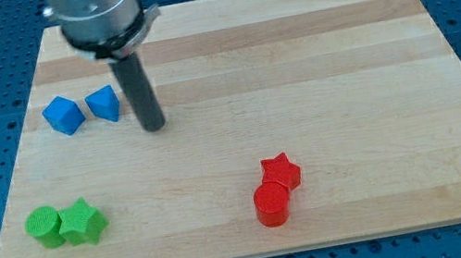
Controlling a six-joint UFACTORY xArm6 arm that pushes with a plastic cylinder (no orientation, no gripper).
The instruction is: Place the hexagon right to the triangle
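A blue hexagon (63, 115) lies near the board's left edge. A blue triangle (103, 103) lies just to its right, a small gap between them. My tip (153, 127) rests on the board to the right of the triangle and a little lower in the view. It is close to the triangle, and the rod's shaft stands just beside the triangle's right edge. The rod does not touch the triangle.
A green cylinder (43, 225) and a green star (83, 222) sit touching at the bottom left. A red star (281, 171) and a red cylinder (272, 204) sit touching at the bottom middle. The wooden board (342, 63) ends on all sides within view.
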